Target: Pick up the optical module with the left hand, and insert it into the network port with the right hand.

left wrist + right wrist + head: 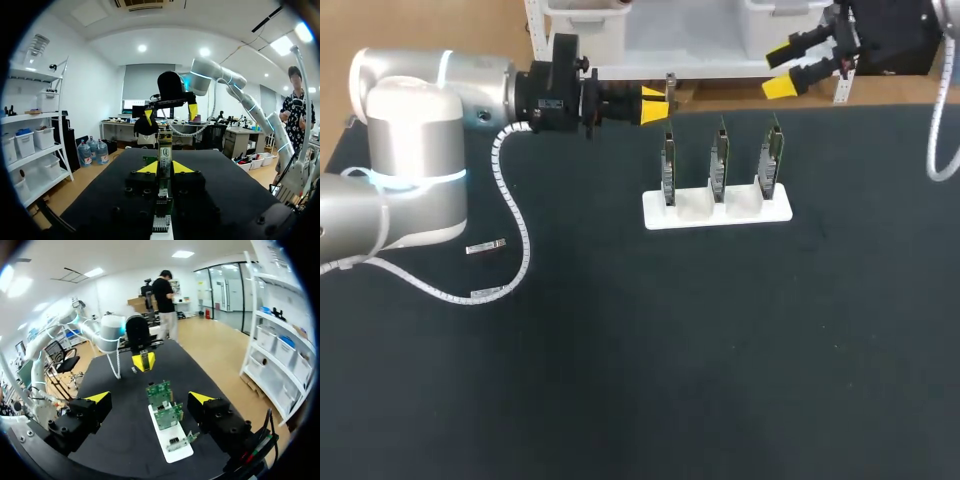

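At the far edge of the bench (pixel 620 380), the left end effector (pixel 660 104) pinches the upright optical module (pixel 165 148), just beyond the leftmost of three network cards (pixel 669 165) standing in a white holder (pixel 717 213). The right end effector (pixel 784 68) hovers far right, fingers spread, empty.

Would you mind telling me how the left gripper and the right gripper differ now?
The left gripper is shut on the optical module; the right gripper is open and empty. The left gripper is near the leftmost circuit board; the right gripper stands farther off, past the rightmost circuit board. Both have yellow fingertips.
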`<act>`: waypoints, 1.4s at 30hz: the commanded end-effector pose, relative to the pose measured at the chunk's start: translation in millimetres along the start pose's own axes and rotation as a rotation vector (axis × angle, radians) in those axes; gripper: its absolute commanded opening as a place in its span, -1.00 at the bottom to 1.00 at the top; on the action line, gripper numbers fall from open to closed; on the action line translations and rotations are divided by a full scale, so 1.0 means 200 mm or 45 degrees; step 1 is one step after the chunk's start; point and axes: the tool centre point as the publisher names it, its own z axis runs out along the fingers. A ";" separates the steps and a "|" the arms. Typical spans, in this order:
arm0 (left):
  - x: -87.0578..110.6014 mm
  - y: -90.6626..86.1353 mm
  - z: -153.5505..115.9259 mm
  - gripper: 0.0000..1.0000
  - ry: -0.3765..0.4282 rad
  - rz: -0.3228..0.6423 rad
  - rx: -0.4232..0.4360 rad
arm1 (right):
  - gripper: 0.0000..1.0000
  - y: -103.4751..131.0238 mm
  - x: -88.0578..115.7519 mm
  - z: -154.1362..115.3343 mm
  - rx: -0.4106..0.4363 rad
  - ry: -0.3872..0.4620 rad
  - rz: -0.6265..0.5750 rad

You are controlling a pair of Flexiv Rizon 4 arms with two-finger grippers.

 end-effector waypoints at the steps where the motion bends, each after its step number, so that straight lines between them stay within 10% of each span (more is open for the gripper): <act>1: 0.00 0.00 0.00 -1.00 0.001 0.000 0.002 | 1.00 -0.02 -0.03 0.05 -0.141 0.002 -0.023; 42: 0.00 0.00 0.00 -1.00 0.001 0.000 0.002 | 1.00 0.00 -0.23 0.53 -0.336 0.034 -0.237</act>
